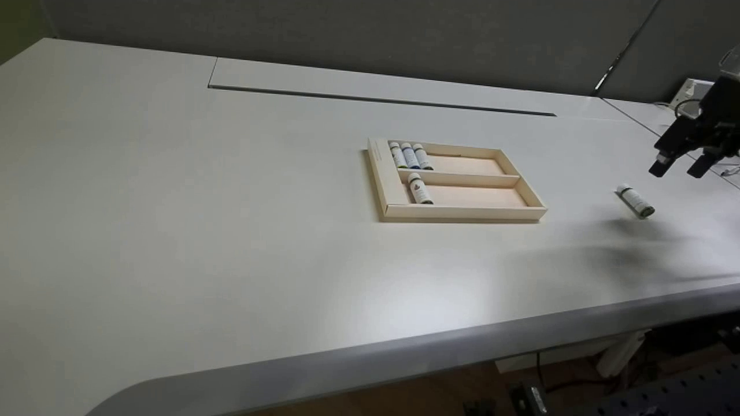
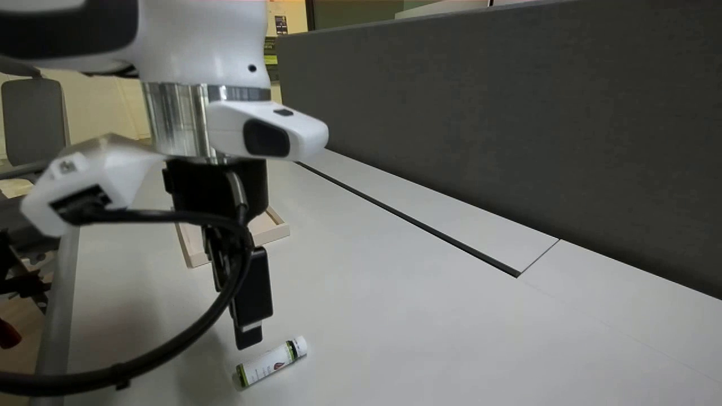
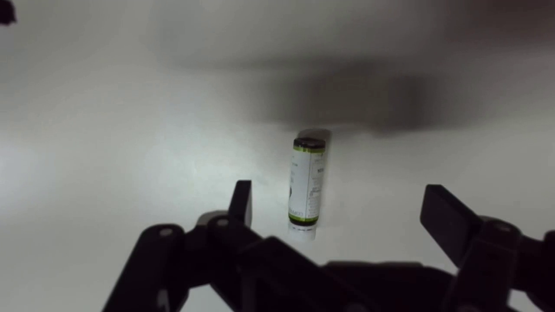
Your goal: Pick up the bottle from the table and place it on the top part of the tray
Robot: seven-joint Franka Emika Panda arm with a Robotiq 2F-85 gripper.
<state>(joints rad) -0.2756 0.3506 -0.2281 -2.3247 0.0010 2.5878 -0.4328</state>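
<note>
The small white-labelled bottle with green bands and a white cap lies on its side on the table, seen in both exterior views (image 1: 635, 200) (image 2: 271, 363) and in the wrist view (image 3: 306, 184). My gripper (image 1: 679, 169) is open and empty above it. In the wrist view the gripper's fingers (image 3: 338, 193) are wide apart, with the bottle between them in the picture, closer to the left finger and not touched. The light-wood tray (image 1: 462, 213) lies flat in the middle of the table, split by a divider; in an exterior view it (image 2: 197, 259) is partly hidden behind the gripper.
Three small bottles (image 1: 410, 156) stand side by side at the left end of the tray's far compartment. One more bottle (image 1: 420, 189) is in the near compartment. A grey partition (image 2: 507, 124) rises behind the table. A black cable (image 2: 186, 332) hangs from the arm.
</note>
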